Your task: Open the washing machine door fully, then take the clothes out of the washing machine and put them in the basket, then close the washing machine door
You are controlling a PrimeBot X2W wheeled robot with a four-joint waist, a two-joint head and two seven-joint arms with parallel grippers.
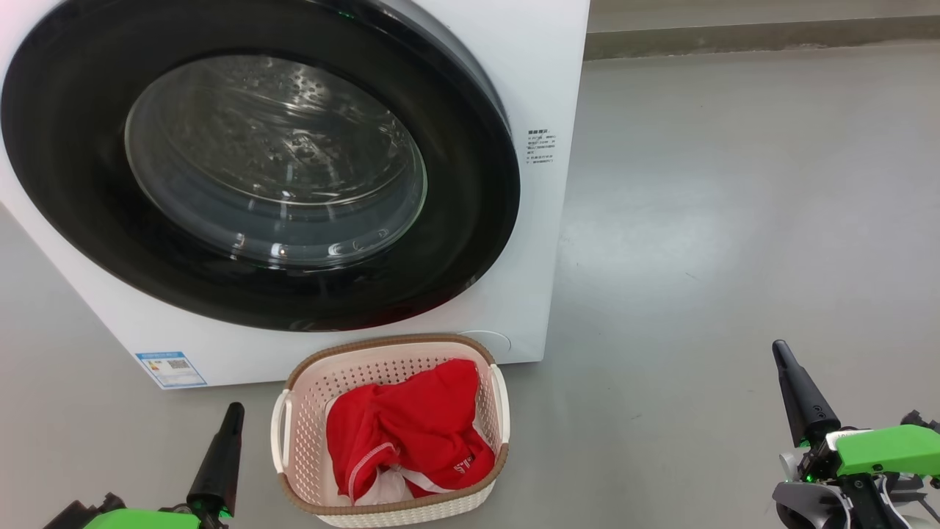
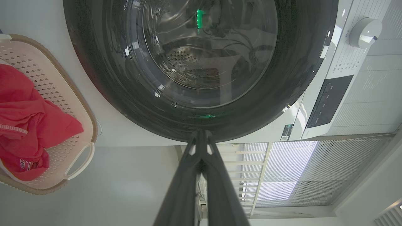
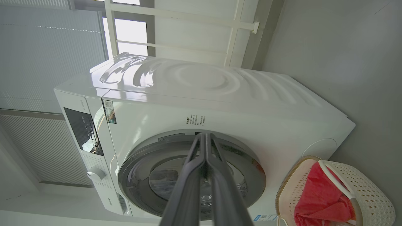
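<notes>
The white washing machine (image 1: 543, 88) stands ahead with its black-rimmed round door (image 1: 257, 165) shut flat against its front. Through the glass I see bare steel drum. The red clothes (image 1: 411, 433) lie bunched in the cream basket (image 1: 492, 470) on the floor just below the door. My left gripper (image 1: 233, 408) is shut and empty, low at the left of the basket. My right gripper (image 1: 778, 347) is shut and empty, well off to the basket's right. In the wrist views each gripper (image 2: 201, 133) (image 3: 204, 135) points at the door (image 2: 282, 88) (image 3: 141, 160) with fingers pressed together.
Grey floor (image 1: 734, 220) spreads open to the machine's right, ending at a wall base (image 1: 756, 33). The control panel with a round knob (image 2: 364, 31) sits above the door. A white railing and blinds (image 2: 282, 175) show beyond the machine.
</notes>
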